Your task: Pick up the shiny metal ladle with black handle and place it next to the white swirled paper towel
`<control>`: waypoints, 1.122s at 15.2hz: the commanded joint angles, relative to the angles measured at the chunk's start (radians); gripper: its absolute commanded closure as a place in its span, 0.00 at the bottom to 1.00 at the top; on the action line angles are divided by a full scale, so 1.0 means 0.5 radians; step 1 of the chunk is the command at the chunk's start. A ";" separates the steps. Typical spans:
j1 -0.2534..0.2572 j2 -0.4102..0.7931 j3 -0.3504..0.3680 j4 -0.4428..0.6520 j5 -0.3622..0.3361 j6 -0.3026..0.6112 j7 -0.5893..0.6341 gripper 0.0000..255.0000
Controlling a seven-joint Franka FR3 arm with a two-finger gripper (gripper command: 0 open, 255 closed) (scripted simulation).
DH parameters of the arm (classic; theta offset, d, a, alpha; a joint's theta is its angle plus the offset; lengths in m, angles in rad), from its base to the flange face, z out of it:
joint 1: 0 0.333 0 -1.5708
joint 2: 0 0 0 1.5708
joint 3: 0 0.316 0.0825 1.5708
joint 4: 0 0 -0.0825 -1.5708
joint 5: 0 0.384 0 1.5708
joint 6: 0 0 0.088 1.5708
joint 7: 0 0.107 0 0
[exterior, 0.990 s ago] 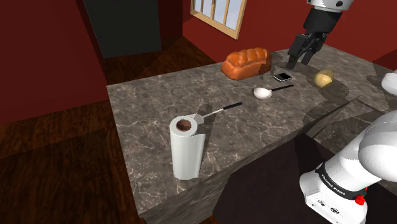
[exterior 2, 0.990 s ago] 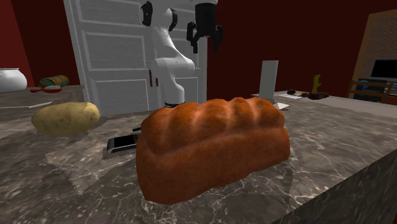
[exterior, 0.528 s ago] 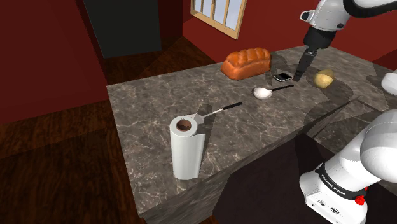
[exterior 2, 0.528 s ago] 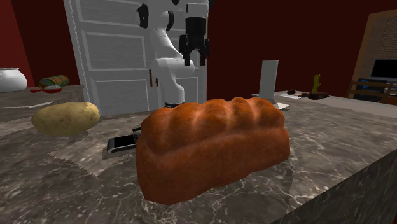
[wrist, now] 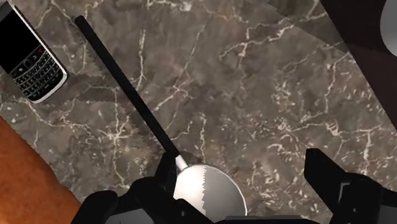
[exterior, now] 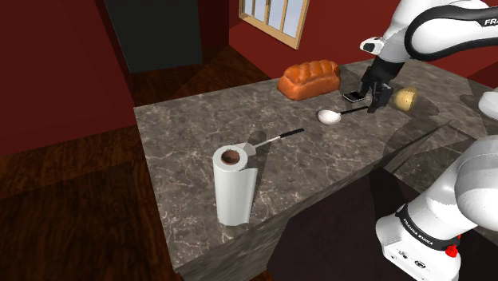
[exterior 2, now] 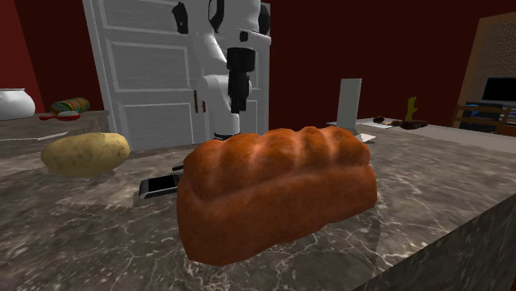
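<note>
The white arm [exterior: 437, 30] arches over and bends down, its black tool [exterior: 372, 98] pointing downward, low, with both fingers [wrist: 334, 183] spread well apart.

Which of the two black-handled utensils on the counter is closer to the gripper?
The ladle with the round pale bowl, just beneath the gripper near the phone; the flat-bladed turner lies beside the paper towel roll.

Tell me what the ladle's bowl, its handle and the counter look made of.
Ladle bowl: pale grey, smooth, with a light-to-dark sheen, probably metal. Handle: plain matte black, material unclear, perhaps plastic. Counter: dark grey-brown with pale veins, looks like marble or similar stone.
</note>
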 commanded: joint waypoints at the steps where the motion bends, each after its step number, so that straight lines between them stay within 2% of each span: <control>1: 0.045 0.102 -0.138 0.006 -0.108 0.152 -0.316 0.00; 4: 0.148 0.300 -0.334 0.032 -0.213 0.405 -0.735 0.00; 7: 0.281 0.523 -0.527 0.086 -0.250 0.656 -1.147 0.00; 14: 0.314 0.718 -0.626 0.029 -0.234 0.909 -1.175 0.00; 17: 0.317 0.736 -0.634 0.025 -0.230 0.930 -1.178 0.00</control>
